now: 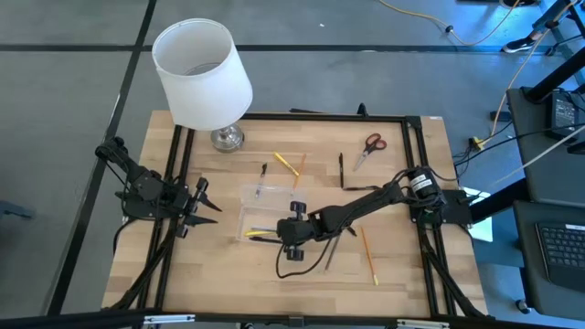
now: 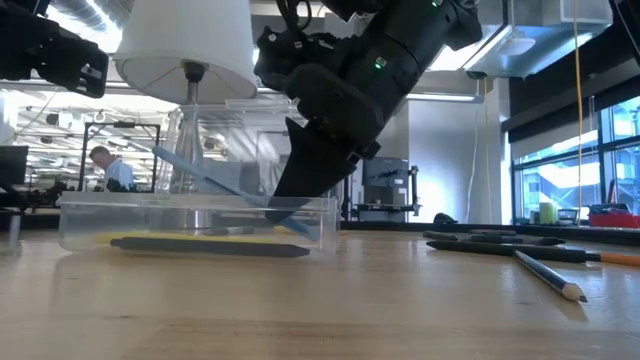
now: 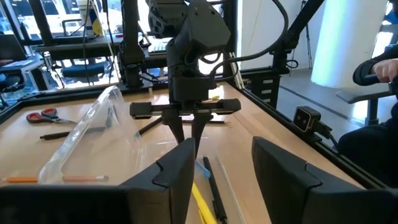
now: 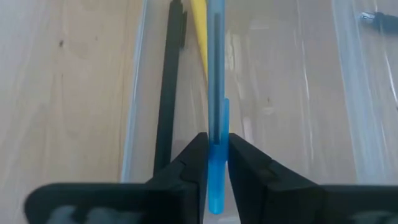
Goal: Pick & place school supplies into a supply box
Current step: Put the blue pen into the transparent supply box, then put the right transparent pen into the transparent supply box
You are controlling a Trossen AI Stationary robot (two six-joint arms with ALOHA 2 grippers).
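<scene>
**Right arm placing blue pen into the box — release is next**

Step in hand: placement. Right gripper (image 4: 217,163) is down inside the supply box (image 1: 259,195), fingers (image 4: 190,163) clamped on a blue pen (image 4: 217,124). Low view shows the pen tilted: the pinched end low near the box floor, the other end rising above the far rim. Not lying flat yet.

Already in the box: a yellow pencil (image 3: 202,200) and a black pen (image 4: 168,93), side by side along one long wall. The blue pen sits just beside them, roughly parallel.

Left gripper (image 1: 203,208) waits at the left side of the tabletop (image 1: 402,274), just beside the box, fingers partly open, holding nothing.

Still out on the tabletop: red-handled scissors (image 1: 369,146) near the far right corner, an orange pencil (image 1: 368,253) to the right of the box, and several more pens and pencils behind the box and under the right arm. So the task is well short of done by my read.

Next move, as I judge it:
- Lower or level the pen so the raised end clears the rim and drops inside.
- Open the fingers, lift straight up; clear walls are hard to read and the box is light, so a sideways exit could drag it.
- Then go for the nearest loose item, probably the ones under the right arm.

Lamp (image 1: 202,73) stands at the far left corner, out of the way.
</scene>
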